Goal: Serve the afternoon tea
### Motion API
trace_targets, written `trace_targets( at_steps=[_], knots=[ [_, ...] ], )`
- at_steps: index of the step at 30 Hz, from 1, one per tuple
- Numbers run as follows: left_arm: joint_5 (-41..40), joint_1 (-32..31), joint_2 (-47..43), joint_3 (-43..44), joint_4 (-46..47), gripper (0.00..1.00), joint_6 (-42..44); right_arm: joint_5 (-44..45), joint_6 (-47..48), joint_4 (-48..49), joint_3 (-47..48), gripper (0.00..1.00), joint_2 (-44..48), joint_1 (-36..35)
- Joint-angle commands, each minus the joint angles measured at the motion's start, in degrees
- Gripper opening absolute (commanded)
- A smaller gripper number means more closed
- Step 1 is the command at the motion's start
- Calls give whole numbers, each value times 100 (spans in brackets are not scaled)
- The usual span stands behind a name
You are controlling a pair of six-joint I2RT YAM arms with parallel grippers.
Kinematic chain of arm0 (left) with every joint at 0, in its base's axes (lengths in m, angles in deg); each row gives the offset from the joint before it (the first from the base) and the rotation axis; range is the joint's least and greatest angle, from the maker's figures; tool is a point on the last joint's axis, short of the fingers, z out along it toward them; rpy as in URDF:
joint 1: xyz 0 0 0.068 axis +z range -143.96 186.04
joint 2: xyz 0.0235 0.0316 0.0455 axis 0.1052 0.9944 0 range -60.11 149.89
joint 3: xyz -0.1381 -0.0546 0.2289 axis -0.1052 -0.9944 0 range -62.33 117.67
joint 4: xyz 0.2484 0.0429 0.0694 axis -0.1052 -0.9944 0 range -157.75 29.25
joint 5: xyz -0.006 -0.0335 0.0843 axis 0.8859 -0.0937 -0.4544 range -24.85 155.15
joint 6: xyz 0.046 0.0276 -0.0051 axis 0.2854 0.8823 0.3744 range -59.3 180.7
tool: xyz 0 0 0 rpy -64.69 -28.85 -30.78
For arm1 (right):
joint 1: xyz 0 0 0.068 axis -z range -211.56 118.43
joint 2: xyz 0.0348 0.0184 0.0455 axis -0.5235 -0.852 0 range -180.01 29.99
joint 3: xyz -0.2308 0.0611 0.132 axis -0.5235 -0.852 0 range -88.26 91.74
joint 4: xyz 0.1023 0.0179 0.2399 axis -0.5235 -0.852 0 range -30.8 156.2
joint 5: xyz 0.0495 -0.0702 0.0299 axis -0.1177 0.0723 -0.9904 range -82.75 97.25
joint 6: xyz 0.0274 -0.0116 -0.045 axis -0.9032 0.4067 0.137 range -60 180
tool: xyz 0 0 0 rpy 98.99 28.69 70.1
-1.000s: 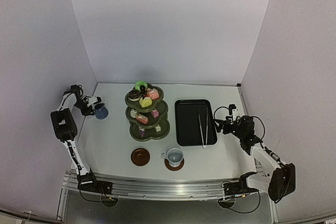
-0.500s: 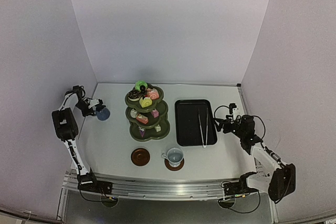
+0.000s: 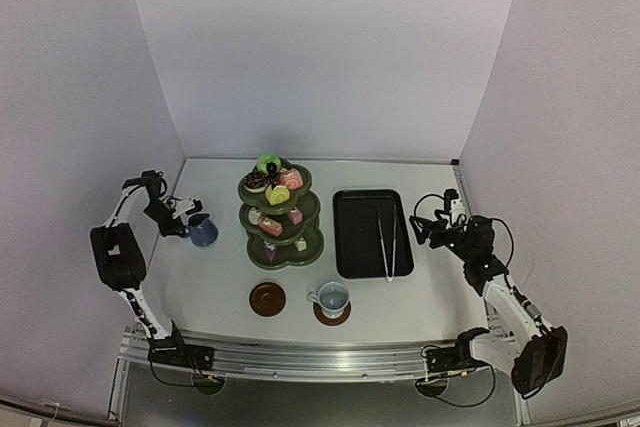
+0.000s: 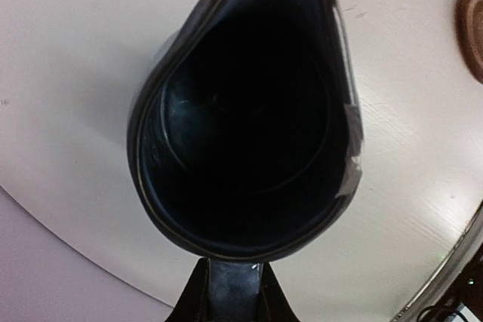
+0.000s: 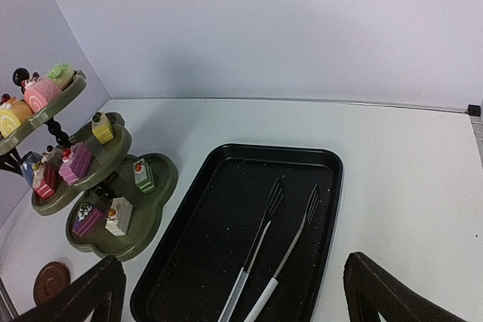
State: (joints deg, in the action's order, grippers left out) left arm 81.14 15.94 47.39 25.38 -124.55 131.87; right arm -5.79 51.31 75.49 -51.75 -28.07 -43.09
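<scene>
My left gripper (image 3: 183, 222) is shut on the handle of the dark-blue cup (image 3: 203, 232) at the table's left, left of the olive-green three-tier stand (image 3: 280, 213). In the left wrist view the cup (image 4: 241, 111) fills the frame, its handle clamped between my fingers (image 4: 198, 299). The stand holds small colourful cakes (image 3: 278, 187) on all tiers and also shows in the right wrist view (image 5: 113, 179). The white cup (image 3: 331, 297) stands on a brown saucer (image 3: 331, 315). A second saucer (image 3: 267, 298) is bare. My right gripper (image 3: 420, 230) is open and empty, right of the tray.
A black rectangular tray (image 3: 355, 232) with metal tongs (image 3: 386, 237) lies right of the stand; it shows in the right wrist view (image 5: 196, 246) with the tongs (image 5: 275, 246). White walls close in the table on three sides.
My left gripper has carried the dark-blue cup a little to the right and towards the near edge. My right gripper has drawn back slightly to the right.
</scene>
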Motion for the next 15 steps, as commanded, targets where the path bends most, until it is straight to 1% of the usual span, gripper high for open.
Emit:
trace_targets(
  at_steps=[1, 4, 8, 11, 15],
  knots=[
    [357, -858, -1682, -848, -376, 0, -559, 41, -281, -224, 294, 98, 139, 12],
    [308, -1683, -2441, -1521, -343, 0, -1292, 0, -416, -416, 333, 98, 186, 13],
    [76, -2993, -3153, -2317, -67, 0, -2214, -15, -641, -432, 208, 98, 423, 12],
    [-222, -3892, -3333, -2623, 255, 0, -2891, -7, -789, -439, 82, 98, 688, 15],
    [-676, -4772, -3231, -2936, 949, 0, -3388, 113, -957, -493, -90, 98, 1043, 10]
  ],
)
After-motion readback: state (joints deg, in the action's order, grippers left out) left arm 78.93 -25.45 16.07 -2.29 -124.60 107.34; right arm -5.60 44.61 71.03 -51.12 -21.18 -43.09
